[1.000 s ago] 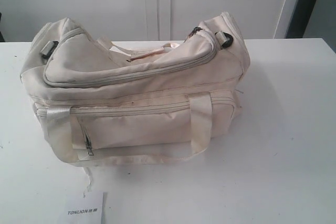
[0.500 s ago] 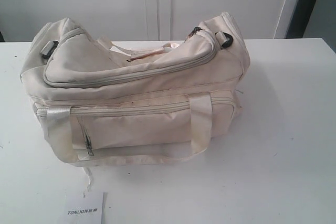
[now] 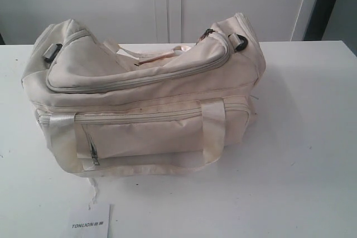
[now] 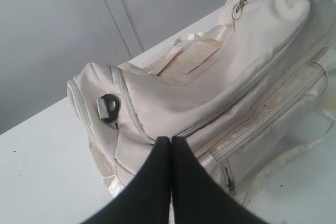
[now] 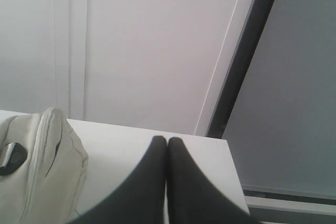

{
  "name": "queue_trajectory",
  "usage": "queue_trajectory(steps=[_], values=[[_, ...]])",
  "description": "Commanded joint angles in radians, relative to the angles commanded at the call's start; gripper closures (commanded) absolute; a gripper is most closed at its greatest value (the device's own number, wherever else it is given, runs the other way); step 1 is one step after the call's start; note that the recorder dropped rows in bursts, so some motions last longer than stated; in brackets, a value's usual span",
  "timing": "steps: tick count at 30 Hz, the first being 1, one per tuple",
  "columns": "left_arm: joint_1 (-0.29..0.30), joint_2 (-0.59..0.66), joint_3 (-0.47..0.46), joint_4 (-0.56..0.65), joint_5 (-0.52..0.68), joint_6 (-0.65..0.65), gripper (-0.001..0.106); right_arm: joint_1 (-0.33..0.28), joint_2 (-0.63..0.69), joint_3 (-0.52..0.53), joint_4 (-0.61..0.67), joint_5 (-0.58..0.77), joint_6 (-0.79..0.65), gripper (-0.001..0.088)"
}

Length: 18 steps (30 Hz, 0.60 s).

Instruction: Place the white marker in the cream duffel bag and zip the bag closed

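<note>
White table point(image 3: 312, 137), pale panelled wall point(image 3: 234, 4) behind.

- Bag point(image 3: 145, 82) is set lengthwise mid-table, front pocket facing the exterior camera, strap handles slumped down its side.
- Card point(image 3: 89, 224) lies flat on the table just in front of the bag, not touching it.
- Flap point(image 3: 128, 65) is laid down on top of the bag. Its zip line reads unbroken from end to end. Zip pull point(image 4: 239, 6) is parked at the end of the bag farthest from the left gripper. The zip is judged fully run, which would explain the flat, sealed look.
- Marker: not seen in any view, and none is seen on the table beside the bag. It is judged to be inside, but this cannot be confirmed.
- Left gripper point(image 4: 171, 139): fingers are pressed together tip to tip with nothing between them. It is held low and aimed at the end of the bag that carries the dark ring point(image 4: 110, 107). It is near that end, and no contact is evident.
- Right gripper point(image 5: 167, 139): fingers are likewise closed and empty. It is pointed past the other end of the bag, toward the table's far corner and the wall.
- Neither arm appears in the exterior view. Both are judged to be drawn back from the bag in a rest pose, with the task at or near its end.
</note>
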Motion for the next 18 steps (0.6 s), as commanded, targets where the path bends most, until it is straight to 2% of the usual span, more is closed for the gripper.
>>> queue_trajectory(steps=[4,7,14,18], values=[[0.000,0.000,0.000,0.000,-0.001,-0.010,0.105,0.000,0.000,0.000,0.000,0.002,0.000,0.0868],[0.000,0.000,0.000,0.006,-0.026,-0.070,0.105,0.000,0.000,0.000,0.000,0.002,0.000,0.0868],[0.000,-0.004,0.009,0.189,-0.093,-0.321,0.105,0.000,0.000,0.000,0.000,0.000,0.000,0.0868],[0.000,-0.010,0.043,0.256,-0.143,-0.395,0.105,0.000,0.000,0.000,0.000,0.002,0.000,0.0868]])
